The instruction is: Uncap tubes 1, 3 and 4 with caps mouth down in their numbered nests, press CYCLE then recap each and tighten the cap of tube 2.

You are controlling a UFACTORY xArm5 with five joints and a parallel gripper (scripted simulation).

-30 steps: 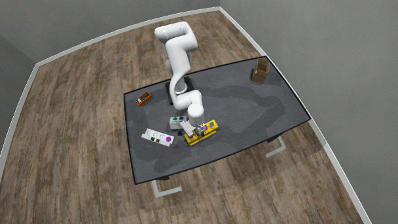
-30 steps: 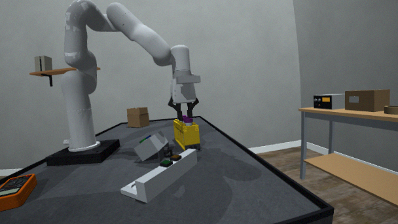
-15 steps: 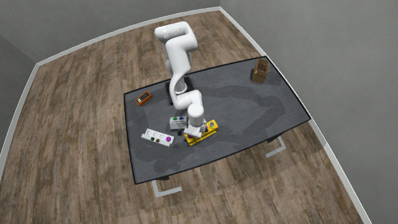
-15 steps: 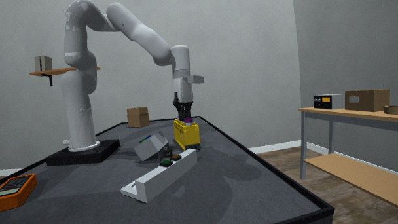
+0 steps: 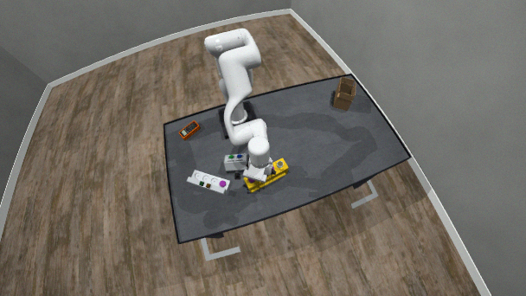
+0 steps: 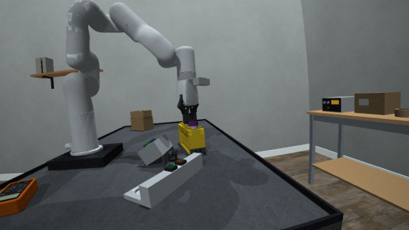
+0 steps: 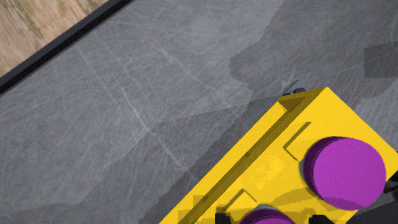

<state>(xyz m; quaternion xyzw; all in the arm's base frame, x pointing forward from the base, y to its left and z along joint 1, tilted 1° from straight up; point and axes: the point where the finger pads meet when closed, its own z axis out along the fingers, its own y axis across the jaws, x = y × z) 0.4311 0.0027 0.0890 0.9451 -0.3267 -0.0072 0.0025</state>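
Note:
The yellow decapping station stands near the table's front edge. My gripper stands straight down over it, its fingers open a little on either side of a purple cap that sits on its tube. In the wrist view, another purple cap sits on the tube at the station's end. One tube at the other end has no cap. A purple cap lies in an end nest of the white cap tray.
The grey key housing with the green and blue keys stands between tray and arm base. An orange multimeter and a cardboard box lie further off. The table edge is close.

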